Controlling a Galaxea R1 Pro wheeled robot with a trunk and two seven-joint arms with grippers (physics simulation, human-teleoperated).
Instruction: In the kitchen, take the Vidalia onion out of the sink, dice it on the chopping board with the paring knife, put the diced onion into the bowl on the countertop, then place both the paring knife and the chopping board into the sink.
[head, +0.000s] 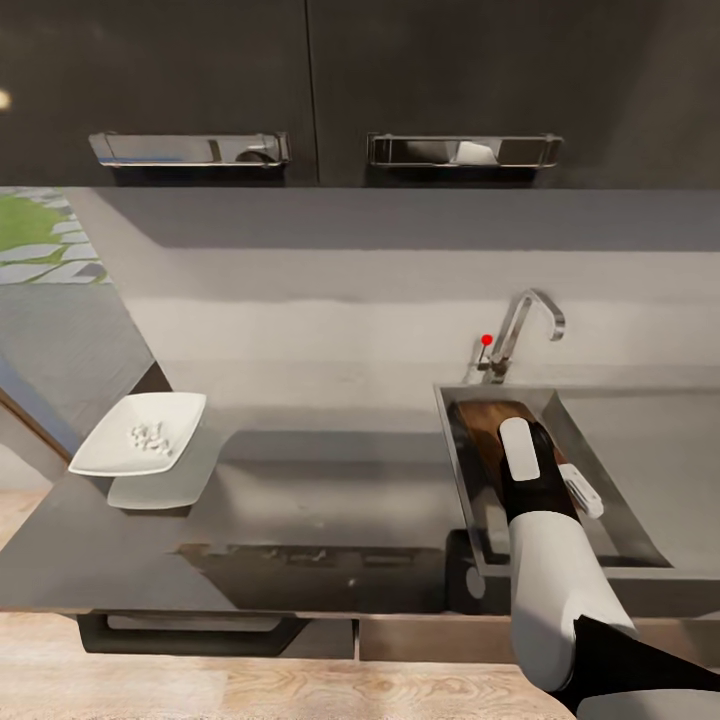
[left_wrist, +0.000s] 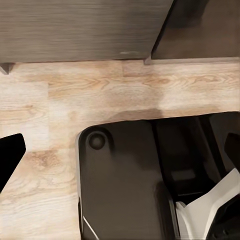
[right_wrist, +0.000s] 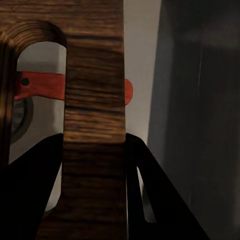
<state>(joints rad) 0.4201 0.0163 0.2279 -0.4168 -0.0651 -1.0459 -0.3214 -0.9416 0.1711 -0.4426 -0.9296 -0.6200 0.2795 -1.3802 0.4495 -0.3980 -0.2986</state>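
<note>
The dark wooden chopping board tilts down into the steel sink, held at its handle end. My right gripper is shut on the chopping board, one black finger on each side beside the slot hole. Behind the board, the paring knife's red-orange handle lies on the basin floor near the round drain; its blade is hidden. The white bowl stands at the left on the grey countertop, with small pale onion pieces inside. My left gripper hangs open over the wooden floor.
A chrome tap with a red knob rises behind the sink. Dark wall cabinets with steel handles hang above. The robot's dark base sits on the floor under the left gripper, near the cabinet fronts.
</note>
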